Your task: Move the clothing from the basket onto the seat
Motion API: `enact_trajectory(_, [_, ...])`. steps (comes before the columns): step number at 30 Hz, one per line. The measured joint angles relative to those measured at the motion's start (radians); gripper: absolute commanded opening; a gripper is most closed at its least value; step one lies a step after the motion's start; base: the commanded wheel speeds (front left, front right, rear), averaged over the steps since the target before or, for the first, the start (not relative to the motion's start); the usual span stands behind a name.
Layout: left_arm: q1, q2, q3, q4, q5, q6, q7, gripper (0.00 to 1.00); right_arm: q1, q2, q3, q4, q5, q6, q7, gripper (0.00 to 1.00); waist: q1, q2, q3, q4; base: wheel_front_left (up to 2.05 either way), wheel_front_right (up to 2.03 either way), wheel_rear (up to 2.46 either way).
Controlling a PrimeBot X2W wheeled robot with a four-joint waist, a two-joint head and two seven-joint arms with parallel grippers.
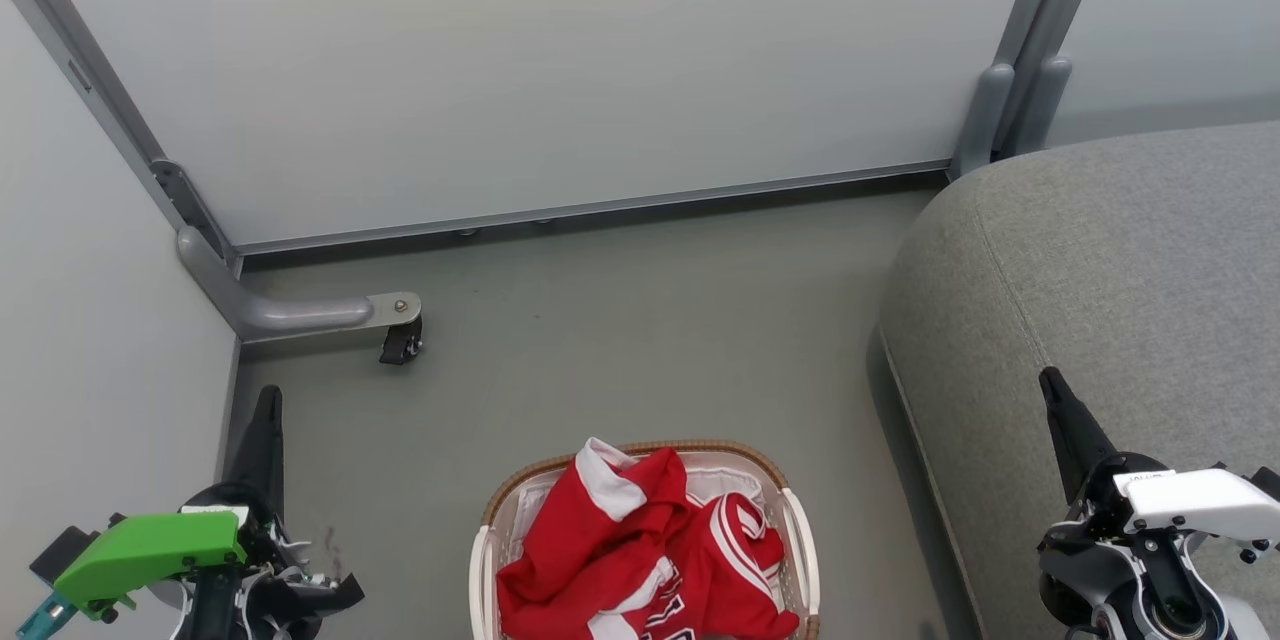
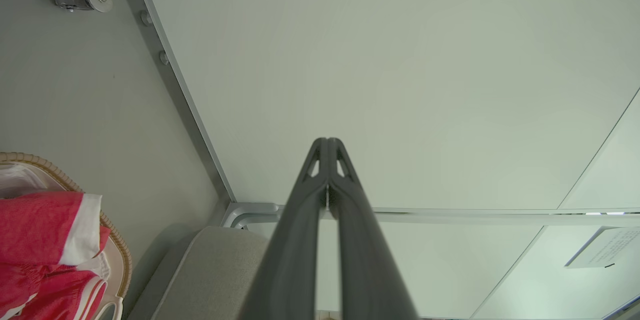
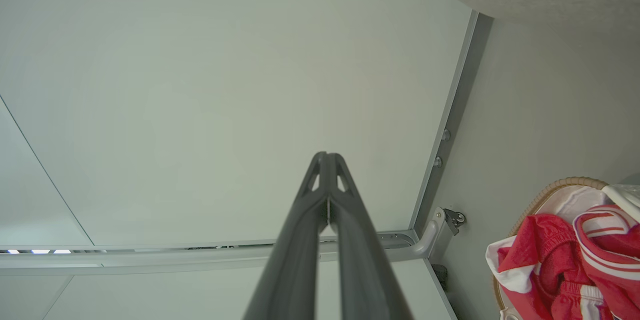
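Grey floor [image 1: 620, 320] carries the basket [image 1: 803, 530], clothing [image 1: 620, 540] heaped inside, near the seat [image 1: 1120, 250]; left gripper [image 1: 268, 398] and right gripper [image 1: 1050, 380] clenched empty, apparently parked

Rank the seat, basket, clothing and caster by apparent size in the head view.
1. Seat: largest, though cut off by the frame.
2. Basket: cut off at the bottom edge.
3. Clothing: nearly fills the basket, so a close call.
4. Caster: smallest, though it's farther from the camera.
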Motion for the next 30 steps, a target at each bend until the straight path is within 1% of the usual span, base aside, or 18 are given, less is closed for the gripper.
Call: enact_trajectory(30, [0.0,0.0,0.0,0.0,0.0,0.0,0.0,0.0,0.0,0.0,0.0,0.0,0.0,0.0,0.0,0.0,0.0,0.0,0.0,0.0,0.0,0.0,0.0])
